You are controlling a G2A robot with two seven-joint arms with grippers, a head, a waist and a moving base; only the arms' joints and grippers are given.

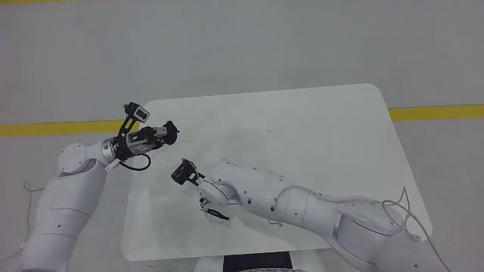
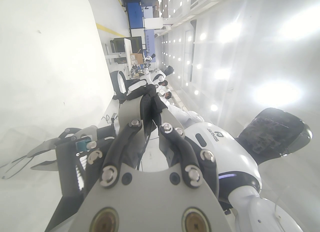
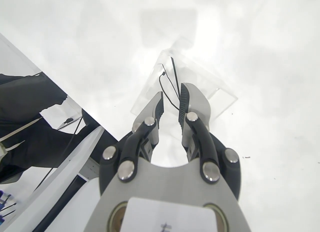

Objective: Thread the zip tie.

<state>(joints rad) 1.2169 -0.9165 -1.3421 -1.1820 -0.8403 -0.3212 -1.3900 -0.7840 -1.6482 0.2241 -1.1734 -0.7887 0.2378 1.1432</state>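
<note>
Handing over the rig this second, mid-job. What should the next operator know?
Left pincer: shut, raised above the table's far left corner; unclear whether it holds anything.
Right pincer: open, low over a clear tray, straddling the black zip tie lying there.
Done: the tie's tail is through its head, making a loop.
Left: no more threading.

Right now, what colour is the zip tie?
The zip tie is black; the right wrist view shows it best.
</note>
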